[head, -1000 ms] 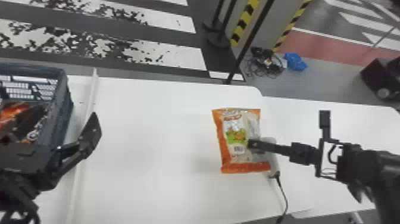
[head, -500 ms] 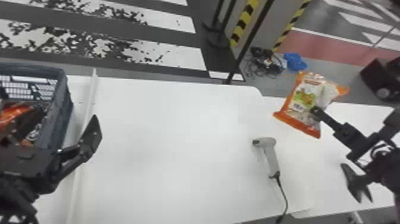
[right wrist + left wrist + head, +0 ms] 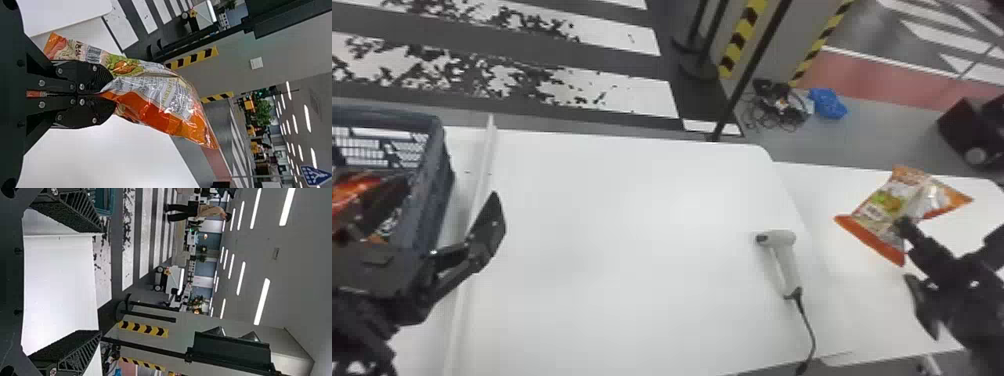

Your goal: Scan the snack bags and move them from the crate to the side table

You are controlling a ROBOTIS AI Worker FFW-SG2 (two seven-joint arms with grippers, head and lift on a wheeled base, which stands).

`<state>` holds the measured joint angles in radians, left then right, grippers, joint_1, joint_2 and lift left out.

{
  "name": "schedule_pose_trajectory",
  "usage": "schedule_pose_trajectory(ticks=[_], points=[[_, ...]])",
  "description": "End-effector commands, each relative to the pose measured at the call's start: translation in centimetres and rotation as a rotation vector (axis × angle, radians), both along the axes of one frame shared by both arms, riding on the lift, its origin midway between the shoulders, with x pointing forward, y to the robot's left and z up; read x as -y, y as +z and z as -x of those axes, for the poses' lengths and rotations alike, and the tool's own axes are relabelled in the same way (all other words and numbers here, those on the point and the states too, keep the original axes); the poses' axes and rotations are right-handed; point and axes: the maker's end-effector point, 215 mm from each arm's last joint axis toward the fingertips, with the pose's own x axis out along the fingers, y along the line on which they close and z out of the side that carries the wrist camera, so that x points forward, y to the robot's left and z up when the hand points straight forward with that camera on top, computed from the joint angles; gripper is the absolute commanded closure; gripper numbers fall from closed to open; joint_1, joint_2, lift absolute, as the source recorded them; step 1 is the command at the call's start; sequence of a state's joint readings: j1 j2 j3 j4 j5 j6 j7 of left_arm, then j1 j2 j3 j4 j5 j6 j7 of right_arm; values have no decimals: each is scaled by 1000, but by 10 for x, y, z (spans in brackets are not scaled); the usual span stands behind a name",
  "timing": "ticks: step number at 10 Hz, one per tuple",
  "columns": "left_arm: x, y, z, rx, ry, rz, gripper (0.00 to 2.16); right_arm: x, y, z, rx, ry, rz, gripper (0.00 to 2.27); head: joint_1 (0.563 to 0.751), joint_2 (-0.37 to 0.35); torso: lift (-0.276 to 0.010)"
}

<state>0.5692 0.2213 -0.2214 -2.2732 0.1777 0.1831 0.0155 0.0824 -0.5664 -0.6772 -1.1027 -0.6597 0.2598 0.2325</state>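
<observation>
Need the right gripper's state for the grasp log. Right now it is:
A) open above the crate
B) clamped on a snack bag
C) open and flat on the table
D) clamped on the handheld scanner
B: the fingers of the right gripper are shut on the orange-edged snack bag, while the scanner lies on the white table.

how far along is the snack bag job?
Done: one bag is out of the crate and beyond the scanner; can't tell if it registered.
In hand: right tool grips that bag over the side table.
Left: release it there, then scan and move the packs in the crate.
</observation>
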Motion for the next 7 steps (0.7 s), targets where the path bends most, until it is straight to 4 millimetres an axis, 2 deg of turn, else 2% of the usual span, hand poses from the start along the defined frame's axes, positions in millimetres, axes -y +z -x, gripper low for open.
schedule_pose_trajectory(ticks=[1, 2, 3, 4, 5, 7], points=[[2, 0, 1, 1, -6, -1, 70, 0, -32, 2, -57, -40, 7, 2229, 695, -350, -87], [2, 1, 2, 1, -8, -3, 70, -6, -57, 0, -129, -53, 17, 2199, 695, -350, -87], [2, 2, 3, 4, -13, -3, 70, -14, -75, -4, -162, -59, 19, 1993, 695, -350, -87], [2, 1, 4, 2, -13, -3, 70, -22, -80, -8, -166, -66, 39, 1251, 695, -350, -87], [2, 3, 4, 5, -12, -1, 70, -25, -78, -10, -173, -62, 58, -2, 695, -350, -87], [3, 8, 4, 12, -9, 5, 70, -24, -46, 4, -103, -85, 67, 49, 695, -350, -87]])
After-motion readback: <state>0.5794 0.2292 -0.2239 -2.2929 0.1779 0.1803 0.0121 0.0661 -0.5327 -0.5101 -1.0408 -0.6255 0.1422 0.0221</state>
